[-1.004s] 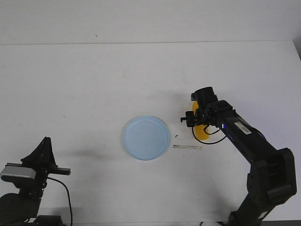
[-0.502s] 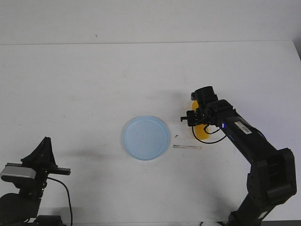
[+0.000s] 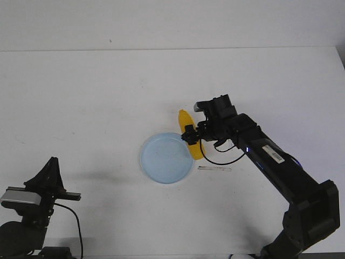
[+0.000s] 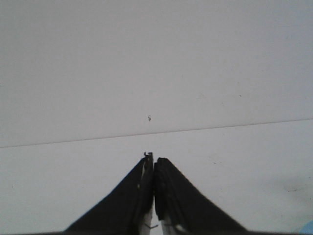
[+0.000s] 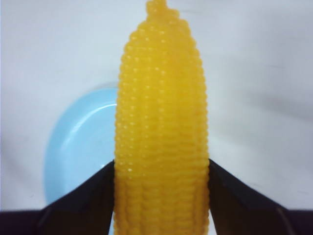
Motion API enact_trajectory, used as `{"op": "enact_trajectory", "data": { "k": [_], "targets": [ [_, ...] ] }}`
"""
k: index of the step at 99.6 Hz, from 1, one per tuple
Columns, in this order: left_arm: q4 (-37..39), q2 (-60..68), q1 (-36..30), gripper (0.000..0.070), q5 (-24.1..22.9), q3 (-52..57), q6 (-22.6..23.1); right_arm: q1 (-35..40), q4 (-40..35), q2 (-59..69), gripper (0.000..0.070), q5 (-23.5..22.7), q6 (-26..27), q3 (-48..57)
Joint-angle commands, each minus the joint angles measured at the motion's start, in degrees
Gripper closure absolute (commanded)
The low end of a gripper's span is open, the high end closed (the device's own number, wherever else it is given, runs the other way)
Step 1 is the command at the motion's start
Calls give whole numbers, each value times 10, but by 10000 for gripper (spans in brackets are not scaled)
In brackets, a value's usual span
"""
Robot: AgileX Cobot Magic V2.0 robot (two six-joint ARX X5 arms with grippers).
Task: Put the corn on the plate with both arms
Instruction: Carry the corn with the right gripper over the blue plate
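Right arm (image 3: 280,172): stretched from lower right toward frame centre, right gripper (image 3: 190,135) clamped on corn (image 3: 192,141) at the light-blue plate's (image 3: 161,162) right rim. Left arm (image 3: 32,199): folded at lower left, left gripper (image 4: 154,169) pressed closed, holding nothing.
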Motion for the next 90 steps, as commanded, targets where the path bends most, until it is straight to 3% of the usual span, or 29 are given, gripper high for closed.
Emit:
{"op": "enact_trajectory", "data": {
  "k": [1, 38, 90],
  "targets": [
    [6, -1, 1, 699, -1, 4, 8, 18, 4, 9, 424, 3, 4, 7],
    [6, -1, 1, 699, -1, 4, 8, 94, 30, 54, 424, 34, 12, 6],
    [6, -1, 1, 698, -1, 4, 8, 125, 40, 92, 416, 64, 26, 6]
  ]
}}
